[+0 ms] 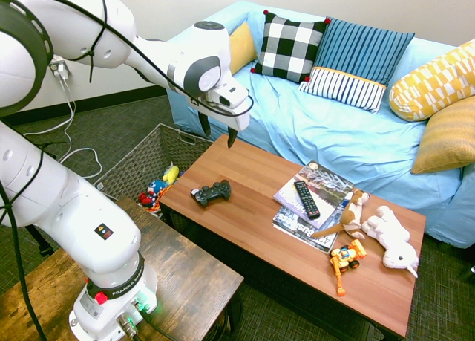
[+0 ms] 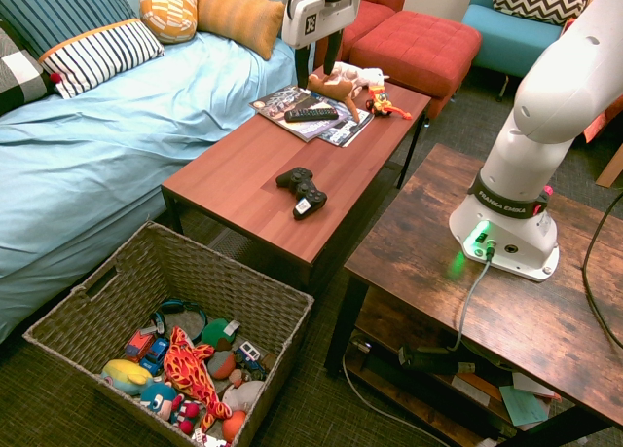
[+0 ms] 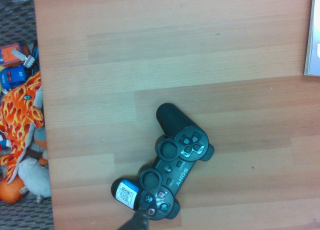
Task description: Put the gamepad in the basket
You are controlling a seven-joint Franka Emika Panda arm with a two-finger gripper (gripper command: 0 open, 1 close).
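The gripper [image 1: 217, 131] hangs above the coffee table [image 1: 256, 200] with its jaws apart and nothing between them, and the black PlayStation-style gamepad [image 3: 167, 165] lies face up on the bare wood below. The relation that matters is the pad's long axis: it runs slantwise to the table's edges, one handle, the one with the white QR-code sticker [image 3: 126, 194], pointing toward the end of the table where the wicker-look basket [image 2: 229, 277] stands on the floor. In the wrist view the pad shows whole, unobstructed but for a dark sliver near the stickered handle — so the aim looks close, though the jaws probably want a small shift and a turn to close across the narrow middle rather than along the length. Gripped by one rounded handle, it could well swivel or slip out. The TV remote [image 1: 306, 200] lies on the magazines [image 1: 326, 189], well apart from the pad, and should not get in the way. The job seems to be at its approach stage; after the grasp, a lift and a short carry past the table's end (the basket already holds soft toys) should do it.
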